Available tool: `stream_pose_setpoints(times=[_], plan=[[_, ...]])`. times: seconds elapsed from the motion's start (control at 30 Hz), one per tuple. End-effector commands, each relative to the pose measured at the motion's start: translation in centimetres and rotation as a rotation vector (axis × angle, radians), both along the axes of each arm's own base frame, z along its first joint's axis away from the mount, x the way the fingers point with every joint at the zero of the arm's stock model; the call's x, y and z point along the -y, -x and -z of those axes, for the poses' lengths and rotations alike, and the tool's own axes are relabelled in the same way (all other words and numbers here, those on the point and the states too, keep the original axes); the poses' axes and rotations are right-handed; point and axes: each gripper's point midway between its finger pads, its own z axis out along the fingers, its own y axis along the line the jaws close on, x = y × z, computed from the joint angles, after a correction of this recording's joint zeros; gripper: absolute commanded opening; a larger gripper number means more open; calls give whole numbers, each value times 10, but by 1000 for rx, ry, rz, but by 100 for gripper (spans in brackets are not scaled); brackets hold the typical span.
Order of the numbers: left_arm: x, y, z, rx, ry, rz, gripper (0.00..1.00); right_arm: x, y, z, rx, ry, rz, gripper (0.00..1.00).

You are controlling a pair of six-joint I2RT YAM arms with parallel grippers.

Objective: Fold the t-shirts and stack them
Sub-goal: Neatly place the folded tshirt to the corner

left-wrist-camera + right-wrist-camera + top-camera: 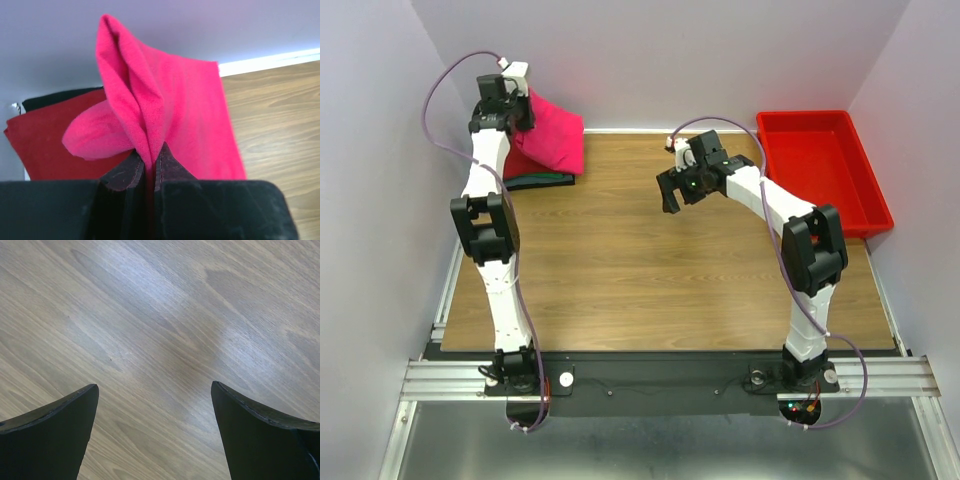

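Note:
A bright pink t-shirt (555, 135) hangs folded at the table's far left corner, over a stack of folded tees. My left gripper (520, 100) is shut on its edge; in the left wrist view the pink t-shirt (165, 110) rises pinched between the closed fingers (130, 172) of that gripper (149, 159). Under it lies a dark red folded t-shirt (45, 145), with a dark one (55, 99) behind. The top view shows the dark red tee (525, 163) and a green-edged dark layer (545, 181) below. My right gripper (680, 190) hovers open above the table middle, with only bare wood between its fingers (50, 430).
A red plastic bin (820, 165) stands at the far right of the wooden table (650, 280). Grey walls close in the back and both sides. The arm bases sit on a metal rail at the near edge.

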Motion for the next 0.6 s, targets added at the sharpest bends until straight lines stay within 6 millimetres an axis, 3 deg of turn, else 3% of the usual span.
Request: stream_pose_setpoints(times=[0.0, 0.2, 0.57], plan=[[-37, -5, -33, 89, -20, -8, 5, -5, -8, -15, 39, -12, -18, 100], [-73, -4, -30, 92, 13, -7, 6, -4, -5, -10, 25, -9, -21, 100], [-97, -3, -12, 81, 67, 52, 10, -3, -3, -6, 15, 2, -28, 100]])
